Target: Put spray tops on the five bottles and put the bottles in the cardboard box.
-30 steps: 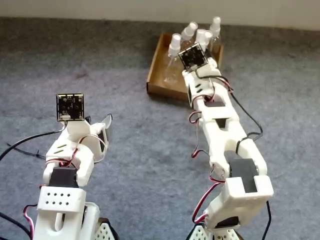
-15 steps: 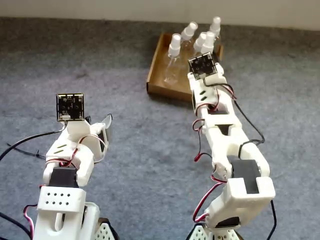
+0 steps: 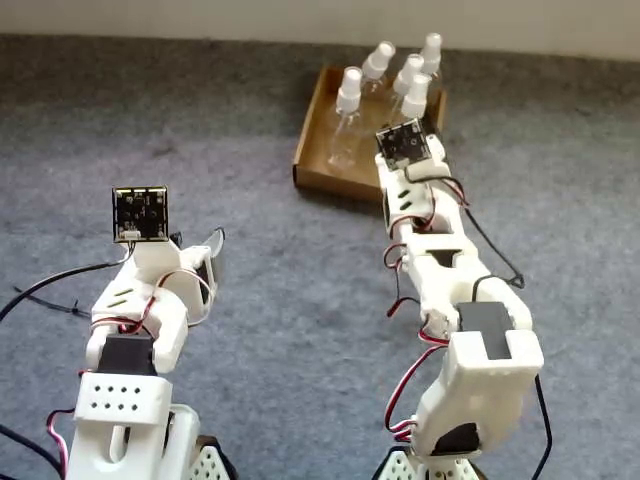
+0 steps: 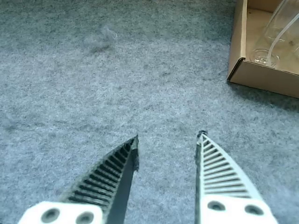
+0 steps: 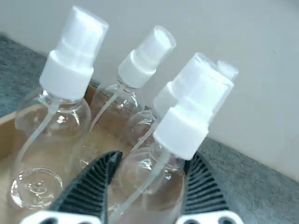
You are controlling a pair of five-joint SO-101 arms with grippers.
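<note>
grey carpet; nearest bottle within right pincer, whether clamped or loose unclear

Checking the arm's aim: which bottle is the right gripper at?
The front bottle, standing in the cardboard box between the right gripper's nearly closed jaws; the other bottles stand farther back, outside them.

Right gripper, black fingers nearly closed, flanks the nearest capped spray bottle; contact unclear. Other capped bottles stand farther back in the cardboard box. Pale wall beyond.
</note>
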